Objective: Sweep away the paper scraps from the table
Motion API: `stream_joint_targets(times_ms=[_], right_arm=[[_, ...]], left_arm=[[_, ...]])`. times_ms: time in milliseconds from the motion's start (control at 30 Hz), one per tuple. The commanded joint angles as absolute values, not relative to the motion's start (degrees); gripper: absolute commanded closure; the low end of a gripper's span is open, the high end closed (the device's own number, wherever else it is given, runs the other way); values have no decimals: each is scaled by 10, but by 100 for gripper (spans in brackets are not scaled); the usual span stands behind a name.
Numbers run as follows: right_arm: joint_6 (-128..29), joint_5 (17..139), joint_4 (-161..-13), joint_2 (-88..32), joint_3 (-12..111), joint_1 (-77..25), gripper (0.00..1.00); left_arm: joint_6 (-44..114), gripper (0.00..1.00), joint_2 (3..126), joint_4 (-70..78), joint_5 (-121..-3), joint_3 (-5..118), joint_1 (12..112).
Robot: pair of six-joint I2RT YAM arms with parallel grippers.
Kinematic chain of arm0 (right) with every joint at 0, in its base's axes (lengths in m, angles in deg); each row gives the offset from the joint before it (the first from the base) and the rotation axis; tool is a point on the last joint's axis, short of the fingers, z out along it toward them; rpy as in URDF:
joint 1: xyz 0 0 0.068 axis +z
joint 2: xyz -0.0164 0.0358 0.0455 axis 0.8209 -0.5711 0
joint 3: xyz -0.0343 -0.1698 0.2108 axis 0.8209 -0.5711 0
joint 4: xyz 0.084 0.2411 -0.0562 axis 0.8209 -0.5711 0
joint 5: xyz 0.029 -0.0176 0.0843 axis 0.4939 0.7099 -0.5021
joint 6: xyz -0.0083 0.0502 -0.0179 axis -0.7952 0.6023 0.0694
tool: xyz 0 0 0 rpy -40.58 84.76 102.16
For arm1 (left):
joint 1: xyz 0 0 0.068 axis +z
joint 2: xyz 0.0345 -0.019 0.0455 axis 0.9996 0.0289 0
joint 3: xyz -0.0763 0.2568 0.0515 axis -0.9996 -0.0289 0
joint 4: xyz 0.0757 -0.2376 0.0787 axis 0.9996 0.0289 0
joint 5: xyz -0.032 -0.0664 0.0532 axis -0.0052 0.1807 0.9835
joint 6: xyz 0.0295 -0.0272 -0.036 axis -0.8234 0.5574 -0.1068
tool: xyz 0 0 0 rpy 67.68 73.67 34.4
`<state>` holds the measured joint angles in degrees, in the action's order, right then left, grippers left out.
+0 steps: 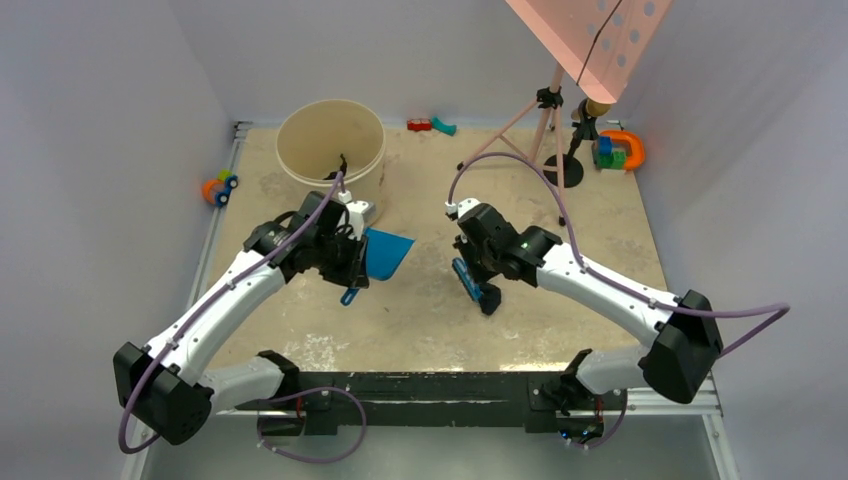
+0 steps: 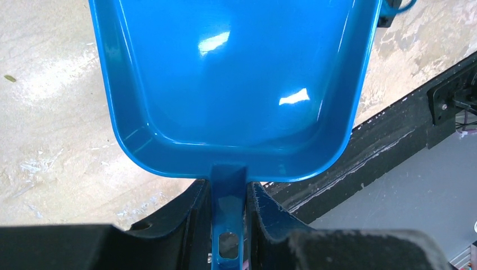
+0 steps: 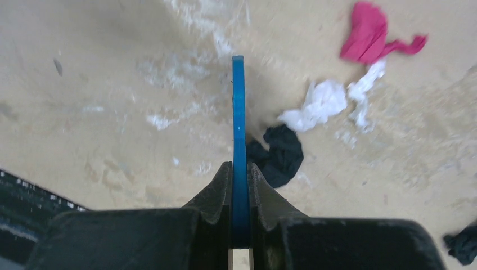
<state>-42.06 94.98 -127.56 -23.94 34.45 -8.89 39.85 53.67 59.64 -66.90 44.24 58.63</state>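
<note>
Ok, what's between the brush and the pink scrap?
White paper scraps lie between the brush and the pink scrap, seen in the right wrist view; a black scrap sits beside the brush.

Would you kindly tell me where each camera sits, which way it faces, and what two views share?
Top external: above, behind the bases, looking down on the beige table; both arms show.
Left wrist: looks along the left gripper at its blue plastic dustpan.
Right wrist: looks past the right gripper, shut on a blue hand brush, down at paper scraps.
Shared: the dustpan, in top external and left wrist.
</note>
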Motion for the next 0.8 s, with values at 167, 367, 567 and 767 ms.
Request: stream_joint_targets(times_ms=[167, 367, 567, 767], right_arm=[[-490, 1021, -1210, -211, 411, -88, 100], [-365, 1045, -1313, -154, 450, -89, 100], [-29, 1136, -1522, -105, 428, -89, 100], [138, 1102, -1624, -47, 377, -89, 100]], left_arm=[[386, 97, 569, 589, -700, 437, 578], [386, 97, 566, 587, -690, 436, 558], [385, 97, 571, 590, -689, 440, 554], [385, 97, 572, 590, -690, 439, 553]])
